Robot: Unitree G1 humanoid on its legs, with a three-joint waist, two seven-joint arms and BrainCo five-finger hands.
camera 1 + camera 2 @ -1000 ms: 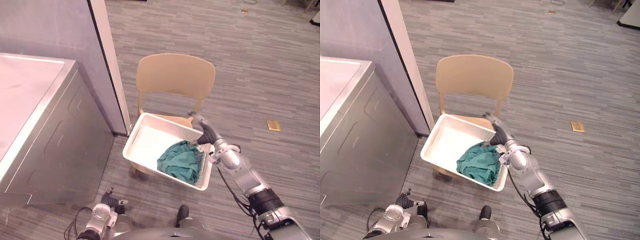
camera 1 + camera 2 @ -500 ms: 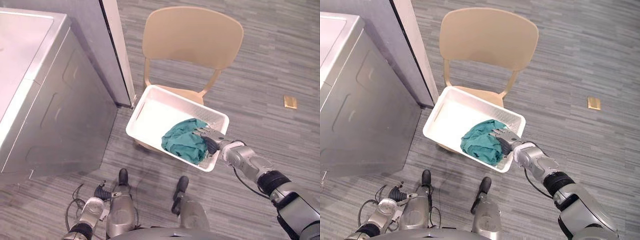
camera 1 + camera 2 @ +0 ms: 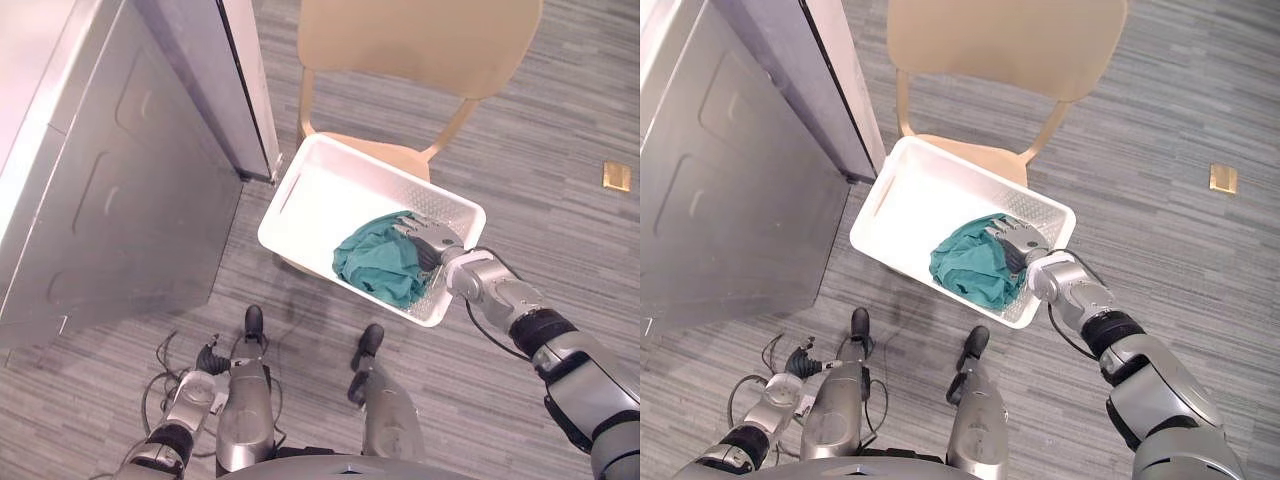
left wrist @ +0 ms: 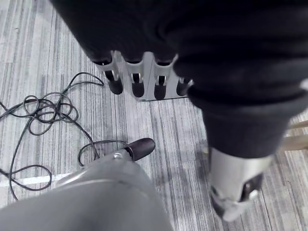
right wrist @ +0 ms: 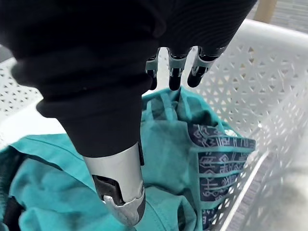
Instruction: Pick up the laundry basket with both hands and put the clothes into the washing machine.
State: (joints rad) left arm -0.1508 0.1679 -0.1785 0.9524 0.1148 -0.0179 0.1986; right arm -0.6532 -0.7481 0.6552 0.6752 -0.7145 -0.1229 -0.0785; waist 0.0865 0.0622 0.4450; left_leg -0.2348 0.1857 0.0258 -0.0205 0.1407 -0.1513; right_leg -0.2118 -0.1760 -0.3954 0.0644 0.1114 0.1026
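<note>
A white perforated laundry basket [image 3: 318,212] rests on the seat of a tan chair [image 3: 420,40]. Crumpled teal clothes [image 3: 375,264] lie in its right end, also seen up close as teal clothes [image 5: 57,192] with a dark patterned patch. My right hand [image 3: 430,240] reaches over the right rim into the basket and hovers just above the cloth. Its fingers [image 5: 175,72] are straight and the thumb stands apart, holding nothing. My left hand [image 3: 207,362] hangs low near the floor, far from the basket, with fingers [image 4: 139,79] relaxed and empty. The grey washing machine [image 3: 110,200] stands to the left.
A white-edged grey wall panel [image 3: 245,90] stands between the washing machine and the chair. A small brass plate [image 3: 617,175] lies in the striped grey floor at the right. Open floor spreads right of the chair.
The camera has tipped downward, so the whole picture shifted. My right hand moved from the basket's far right corner into the basket, over the teal clothes. The left hand stayed low.
</note>
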